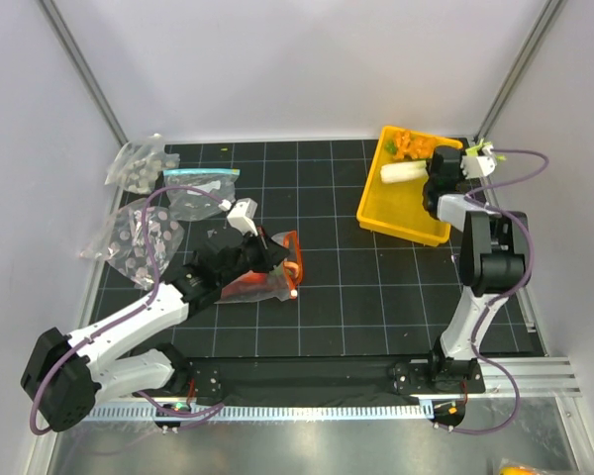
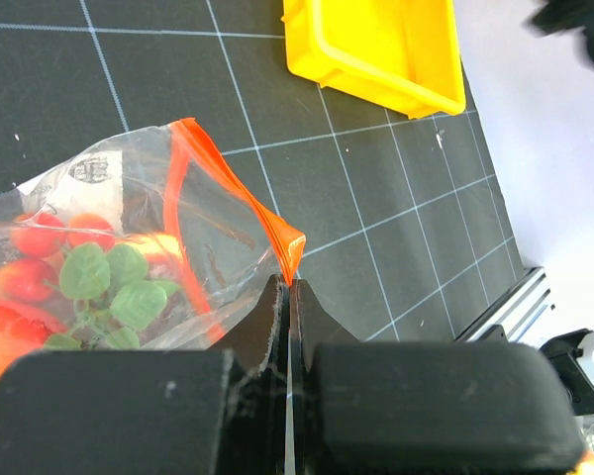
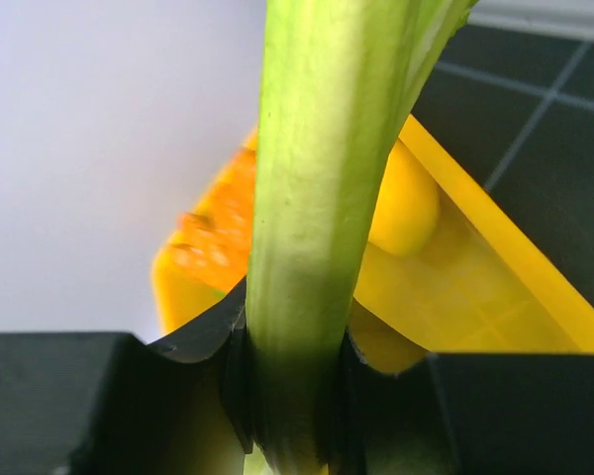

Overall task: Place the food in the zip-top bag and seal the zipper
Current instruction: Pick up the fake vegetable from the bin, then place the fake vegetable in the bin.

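Observation:
The clear zip-top bag [image 1: 249, 285] lies on the black mat with red and green food [image 2: 107, 287] inside. Its orange-red zipper [image 2: 190, 193] stands up, the mouth gaping. My left gripper [image 2: 289, 285] is shut on the zipper's corner [image 1: 295, 259]. Over the yellow bin [image 1: 404, 224] at the back right, my right gripper [image 3: 295, 341] is shut on a long green-and-white toy stalk [image 3: 322, 188]. The stalk's white end [image 1: 400, 171] points left inside the bin. Orange food pieces [image 1: 408, 143] lie in the bin's far corner.
A clear bag with a light-blue strip [image 1: 200, 188] and two bags of grey dotted pieces [image 1: 137, 164] [image 1: 139, 237] lie at the back left. A yellow rounded piece [image 3: 406, 198] sits in the bin. Grey walls close in on three sides.

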`<action>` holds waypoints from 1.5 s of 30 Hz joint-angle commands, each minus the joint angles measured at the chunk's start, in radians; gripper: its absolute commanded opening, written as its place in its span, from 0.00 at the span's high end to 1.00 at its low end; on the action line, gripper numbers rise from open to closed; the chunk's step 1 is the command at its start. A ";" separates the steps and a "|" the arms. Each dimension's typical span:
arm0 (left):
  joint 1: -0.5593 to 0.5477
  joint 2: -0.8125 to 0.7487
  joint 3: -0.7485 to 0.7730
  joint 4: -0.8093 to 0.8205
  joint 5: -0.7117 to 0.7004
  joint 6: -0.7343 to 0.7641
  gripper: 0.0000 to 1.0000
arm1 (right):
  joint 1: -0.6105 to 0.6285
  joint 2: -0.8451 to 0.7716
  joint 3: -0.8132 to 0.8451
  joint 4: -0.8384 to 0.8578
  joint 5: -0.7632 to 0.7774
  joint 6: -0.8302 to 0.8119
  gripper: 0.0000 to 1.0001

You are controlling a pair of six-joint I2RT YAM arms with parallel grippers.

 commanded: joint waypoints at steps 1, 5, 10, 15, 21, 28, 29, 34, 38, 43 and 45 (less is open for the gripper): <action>0.002 -0.026 0.002 0.059 0.013 -0.007 1.00 | -0.002 -0.182 0.001 0.010 0.065 -0.022 0.85; 0.004 -0.040 -0.003 0.059 0.013 -0.011 1.00 | -0.002 -0.259 -0.006 -0.078 0.075 -0.041 0.85; 0.004 -0.043 -0.003 0.058 0.013 -0.008 1.00 | -0.003 -0.319 -0.028 -0.108 0.031 -0.047 0.85; 0.004 -0.039 -0.001 0.056 0.013 -0.008 1.00 | -0.002 -0.307 0.004 -0.197 -0.087 -0.059 0.85; 0.004 -0.042 -0.003 0.058 0.013 -0.008 1.00 | -0.003 -0.311 -0.055 -0.202 -0.107 -0.064 0.85; 0.004 -0.043 0.000 0.055 0.013 -0.007 1.00 | -0.002 -0.318 -0.154 -0.168 -0.222 -0.091 0.31; 0.004 -0.046 0.000 0.054 0.010 -0.005 1.00 | -0.003 -0.316 -0.143 -0.224 -0.240 -0.093 0.23; 0.004 -0.065 -0.007 0.045 -0.027 0.010 1.00 | -0.002 -0.386 -0.158 -0.312 -0.260 -0.101 0.06; 0.004 -0.068 -0.004 0.044 -0.029 0.012 1.00 | 0.033 -0.488 -0.219 -0.284 -0.394 -0.108 0.08; 0.004 -0.077 -0.006 0.038 -0.036 0.019 1.00 | 0.275 -0.592 -0.250 -0.344 -0.354 -0.219 0.12; 0.004 -0.078 -0.007 0.038 -0.039 0.021 1.00 | 0.378 -0.632 -0.279 -0.341 -0.380 -0.225 0.15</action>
